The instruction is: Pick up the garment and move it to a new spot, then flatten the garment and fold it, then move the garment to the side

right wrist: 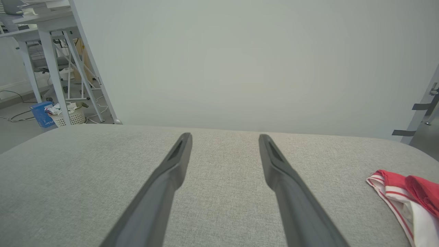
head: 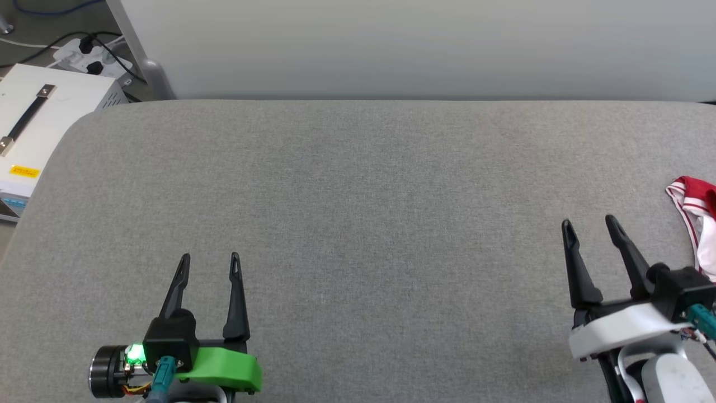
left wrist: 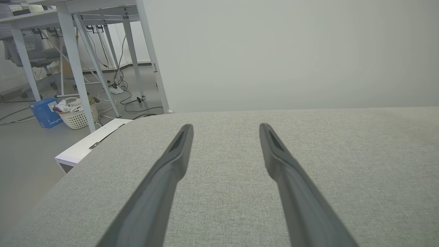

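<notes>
The garment (head: 696,215), red with white and striped trim, lies bunched at the table's far right edge, mostly cut off by the frame. In the right wrist view the garment (right wrist: 410,195) sits at the lower right. My right gripper (head: 590,224) stands open just left of it, apart from the cloth, with nothing between its fingers (right wrist: 171,171). At the lower left, my left gripper (head: 210,258) is open and empty over the bare cloth surface, far from the garment; its fingers (left wrist: 175,161) point toward the back wall.
The grey fabric-covered table (head: 358,212) spans the view, backed by a pale wall. A white box with a black handle (head: 33,123) stands off the table's left corner. White desk legs (left wrist: 75,61), cables and a basket (left wrist: 77,115) are on the floor beyond.
</notes>
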Motion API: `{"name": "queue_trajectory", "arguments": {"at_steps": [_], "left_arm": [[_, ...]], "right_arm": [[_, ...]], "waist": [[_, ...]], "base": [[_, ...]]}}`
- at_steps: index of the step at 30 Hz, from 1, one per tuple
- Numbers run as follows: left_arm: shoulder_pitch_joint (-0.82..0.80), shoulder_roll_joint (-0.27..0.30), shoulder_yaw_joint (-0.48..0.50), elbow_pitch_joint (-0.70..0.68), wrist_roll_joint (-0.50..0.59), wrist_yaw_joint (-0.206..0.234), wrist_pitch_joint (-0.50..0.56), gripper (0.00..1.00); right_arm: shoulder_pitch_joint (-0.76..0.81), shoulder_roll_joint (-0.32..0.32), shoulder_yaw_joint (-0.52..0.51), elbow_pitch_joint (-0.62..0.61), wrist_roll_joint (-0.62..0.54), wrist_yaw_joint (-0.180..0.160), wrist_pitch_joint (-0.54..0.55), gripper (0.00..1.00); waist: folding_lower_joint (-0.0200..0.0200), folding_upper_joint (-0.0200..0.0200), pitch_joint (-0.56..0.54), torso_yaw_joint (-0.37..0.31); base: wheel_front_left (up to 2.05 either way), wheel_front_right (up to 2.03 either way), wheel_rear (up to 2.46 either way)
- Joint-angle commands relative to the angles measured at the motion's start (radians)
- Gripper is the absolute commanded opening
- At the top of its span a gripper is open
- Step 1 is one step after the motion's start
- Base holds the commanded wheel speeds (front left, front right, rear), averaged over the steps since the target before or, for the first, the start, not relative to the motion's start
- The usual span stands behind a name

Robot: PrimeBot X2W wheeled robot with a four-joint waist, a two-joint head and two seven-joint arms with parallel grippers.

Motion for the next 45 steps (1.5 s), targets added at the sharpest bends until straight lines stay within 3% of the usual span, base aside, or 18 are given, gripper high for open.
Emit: {"name": "queue_trajectory", "arguments": {"at_steps": [1,23,24,45], "left_arm": [[0.015,-0.005,0.002,0.002,-0.010,-0.006,-0.006,1.00],[0.065,-0.018,0.002,-0.003,-0.022,-0.037,-0.006,1.00],[0.051,-0.013,0.000,-0.001,-0.024,-0.036,0.001,0.00],[0.039,-0.019,0.012,-0.002,-0.011,-0.041,0.038,0.00]], "right_arm": [[0.026,0.008,-0.001,-0.016,-0.005,-0.001,-0.009,1.00],[0.171,0.057,-0.035,-0.110,-0.027,-0.001,0.018,1.00],[0.155,0.055,-0.032,-0.104,-0.017,0.000,0.016,0.00],[0.146,0.061,-0.032,-0.105,-0.047,0.000,0.051,0.00]], "waist": [[0.0001,0.0000,-0.010,0.004],[0.0001,0.0000,-0.054,-0.017],[0.0001,0.0000,-0.055,-0.018],[0.0001,0.0000,-0.058,-0.018]], "base": [[0.00,0.00,0.00],[0.00,0.00,0.00],[0.00,0.00,0.00],[0.00,0.00,0.00]]}}
